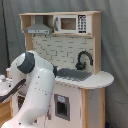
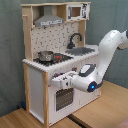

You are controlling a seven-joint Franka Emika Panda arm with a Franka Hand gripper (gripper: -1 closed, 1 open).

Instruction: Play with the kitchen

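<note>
In the second exterior view my jaws sit right against the kitchen [image 2: 50, 75] front, under the counter edge. A pot [image 2: 46, 56] blocks the stovetop; the faucet [image 2: 75, 39] stands over the sink. The hood [image 2: 49, 20] caps the room above. The wooden floor [image 2: 107, 107] before the kitchen lies open.

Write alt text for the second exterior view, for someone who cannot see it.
A white robot arm reaches its gripper to the front of a toy kitchen, just above the oven door. A small pot sits on the stovetop, beside a black faucet and steel sink.
</note>
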